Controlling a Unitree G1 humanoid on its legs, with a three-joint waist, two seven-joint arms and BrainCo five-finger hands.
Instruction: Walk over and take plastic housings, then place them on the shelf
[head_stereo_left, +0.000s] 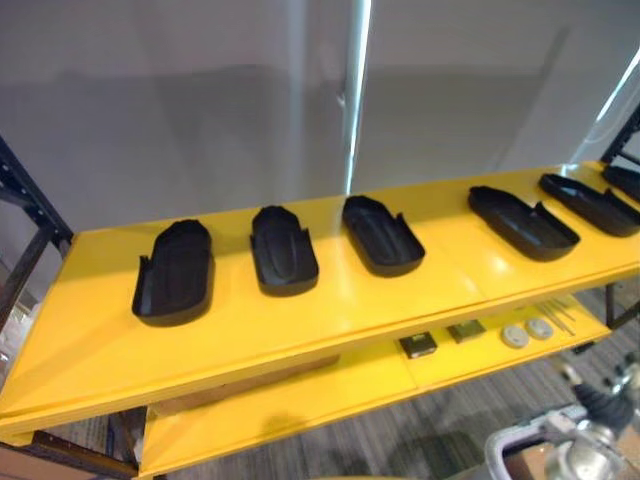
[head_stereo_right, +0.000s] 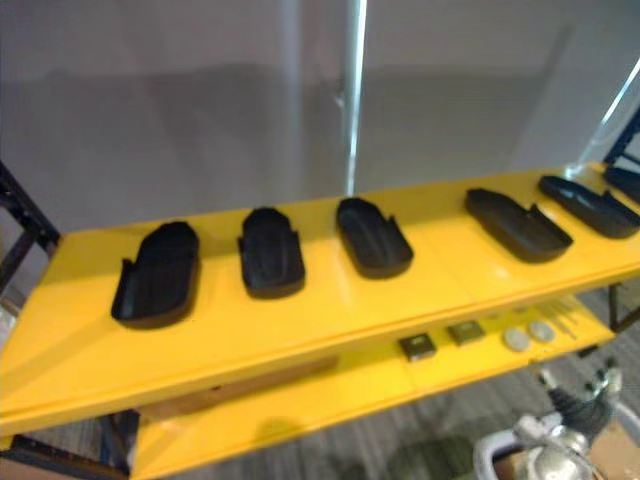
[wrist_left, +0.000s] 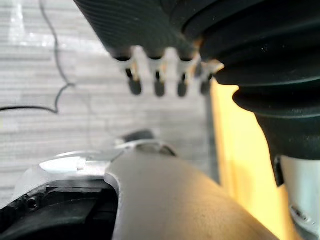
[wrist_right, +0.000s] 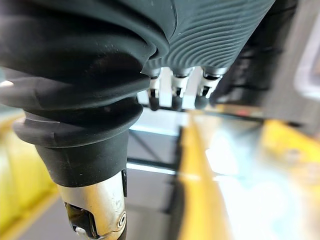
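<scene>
Several black plastic housings lie open side up in a row on the yellow top shelf board (head_stereo_left: 330, 310). From left to right they are one (head_stereo_left: 173, 272), a second (head_stereo_left: 283, 250), a third (head_stereo_left: 382, 235), then a longer one (head_stereo_left: 522, 222) and another (head_stereo_left: 590, 204) near the right end. My left hand (wrist_left: 157, 82) hangs low beside a yellow edge over grey floor, fingers straight, holding nothing. My right hand (wrist_right: 175, 95) is held out level with open fingers and nothing in it, next to a blurred yellow shelf edge.
A lower yellow shelf (head_stereo_left: 330, 395) carries two small dark square parts (head_stereo_left: 418, 345) and two white discs (head_stereo_left: 527, 332). A dark rack upright (head_stereo_left: 25, 200) stands at the left end. A grey wall rises behind the shelf.
</scene>
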